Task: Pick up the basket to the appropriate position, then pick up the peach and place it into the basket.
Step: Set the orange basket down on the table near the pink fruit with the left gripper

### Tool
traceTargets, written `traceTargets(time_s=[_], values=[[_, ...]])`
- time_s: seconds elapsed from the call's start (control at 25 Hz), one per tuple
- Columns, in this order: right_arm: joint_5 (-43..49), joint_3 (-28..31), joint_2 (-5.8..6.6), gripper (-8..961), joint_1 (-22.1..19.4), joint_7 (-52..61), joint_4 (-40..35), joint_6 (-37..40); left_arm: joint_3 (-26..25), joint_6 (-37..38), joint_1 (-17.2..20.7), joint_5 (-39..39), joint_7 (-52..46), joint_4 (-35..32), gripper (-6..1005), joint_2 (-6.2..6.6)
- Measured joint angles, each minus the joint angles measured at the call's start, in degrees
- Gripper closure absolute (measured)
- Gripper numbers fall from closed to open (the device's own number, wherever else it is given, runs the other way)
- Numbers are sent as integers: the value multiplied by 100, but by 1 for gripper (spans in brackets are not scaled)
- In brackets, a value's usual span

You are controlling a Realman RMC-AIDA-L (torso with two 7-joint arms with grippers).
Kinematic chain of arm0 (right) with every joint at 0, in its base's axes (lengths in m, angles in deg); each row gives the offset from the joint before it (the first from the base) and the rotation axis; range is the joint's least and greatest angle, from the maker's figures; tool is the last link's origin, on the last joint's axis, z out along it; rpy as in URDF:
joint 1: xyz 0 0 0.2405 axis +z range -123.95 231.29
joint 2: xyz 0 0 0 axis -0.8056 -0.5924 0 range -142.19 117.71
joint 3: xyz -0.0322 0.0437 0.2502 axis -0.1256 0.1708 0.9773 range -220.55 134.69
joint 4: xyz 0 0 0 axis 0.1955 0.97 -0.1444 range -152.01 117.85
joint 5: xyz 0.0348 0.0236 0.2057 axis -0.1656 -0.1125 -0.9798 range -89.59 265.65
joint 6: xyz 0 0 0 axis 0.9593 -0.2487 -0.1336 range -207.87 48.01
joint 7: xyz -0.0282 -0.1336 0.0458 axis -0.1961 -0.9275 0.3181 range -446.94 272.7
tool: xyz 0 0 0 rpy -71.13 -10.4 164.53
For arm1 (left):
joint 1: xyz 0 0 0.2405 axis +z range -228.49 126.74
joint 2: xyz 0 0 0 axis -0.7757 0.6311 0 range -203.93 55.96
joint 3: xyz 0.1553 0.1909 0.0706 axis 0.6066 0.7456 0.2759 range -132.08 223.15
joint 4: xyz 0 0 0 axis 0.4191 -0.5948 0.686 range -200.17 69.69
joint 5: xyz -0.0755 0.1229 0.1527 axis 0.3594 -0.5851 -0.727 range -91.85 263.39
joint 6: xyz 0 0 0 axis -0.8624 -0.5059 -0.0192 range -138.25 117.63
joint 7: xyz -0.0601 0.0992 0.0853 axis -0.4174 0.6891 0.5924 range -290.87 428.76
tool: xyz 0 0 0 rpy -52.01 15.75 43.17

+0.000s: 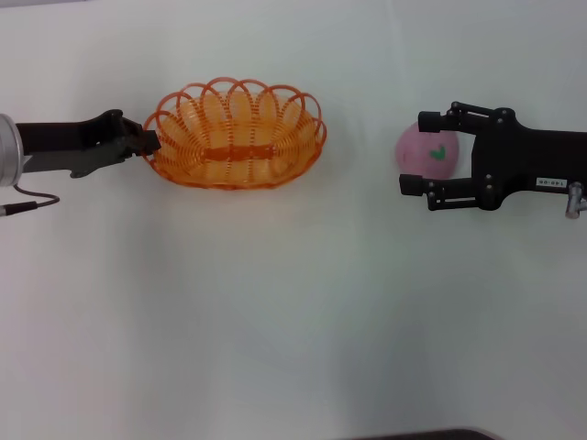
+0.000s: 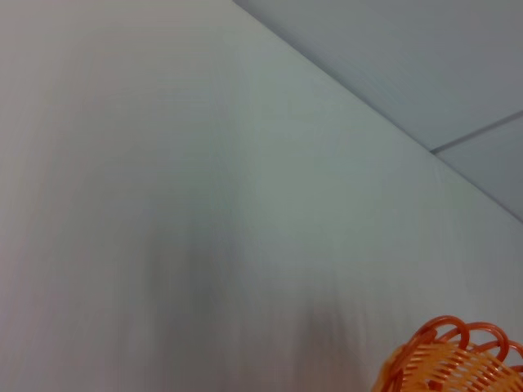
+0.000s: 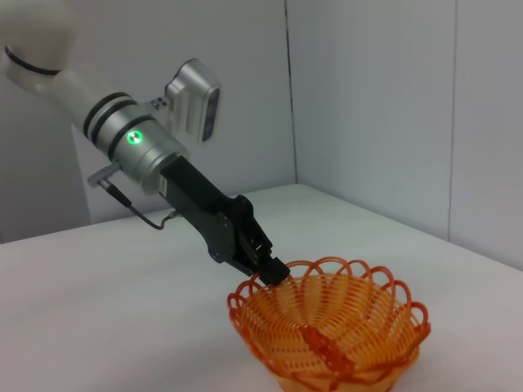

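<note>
The orange wire basket sits left of centre on the white table. It also shows in the right wrist view and partly in the left wrist view. My left gripper is shut on the basket's left rim, as the right wrist view also shows. I cannot tell whether the basket is lifted off the table. The pink peach, with a green leaf mark, lies to the right. My right gripper is open, with one finger on each side of the peach.
The white table stretches wide in front of the basket and peach. A dark strip marks its near edge. Pale walls stand behind the table in the right wrist view.
</note>
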Motion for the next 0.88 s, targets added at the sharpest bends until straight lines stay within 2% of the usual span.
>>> traceTargets(time_s=[0.4, 0.84, 0.88], values=[[0, 0, -10, 12, -9, -3, 12, -19, 118, -179, 79, 156, 6, 178, 935, 0], [9, -41, 6, 12, -5, -3, 42, 17, 288, -116, 110, 243, 57, 190, 843, 18], [9, -36, 7, 12, -4, -2, 44, 17, 291, -82, 120, 244, 59, 189, 805, 19]])
